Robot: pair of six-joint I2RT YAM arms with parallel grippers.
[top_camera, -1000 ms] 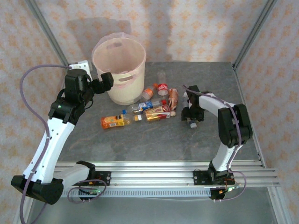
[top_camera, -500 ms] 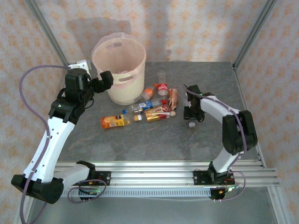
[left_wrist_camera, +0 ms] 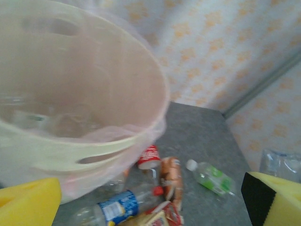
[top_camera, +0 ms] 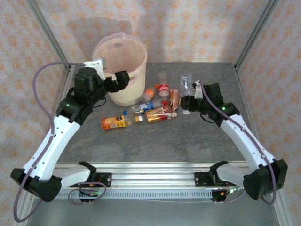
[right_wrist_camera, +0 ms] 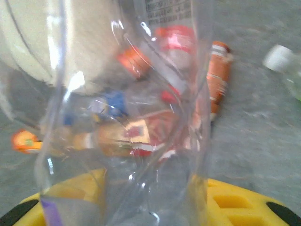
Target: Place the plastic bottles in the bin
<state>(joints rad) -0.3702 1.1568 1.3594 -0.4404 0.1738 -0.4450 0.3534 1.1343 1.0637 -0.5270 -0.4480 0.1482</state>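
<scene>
Task early. My right gripper (top_camera: 186,100), clamped on a clear bottle (top_camera: 186,81), holds it above the table (top_camera: 155,141), well right of the bin (top_camera: 123,52). My left gripper (top_camera: 123,79) gapes empty beside the bin wall. Several loose bottles (top_camera: 157,115) lie between us. Bin contents are too blurred to count.

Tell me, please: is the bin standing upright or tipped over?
Upright. In the top view the bin stands on its base on the table, its round mouth facing up.
</scene>
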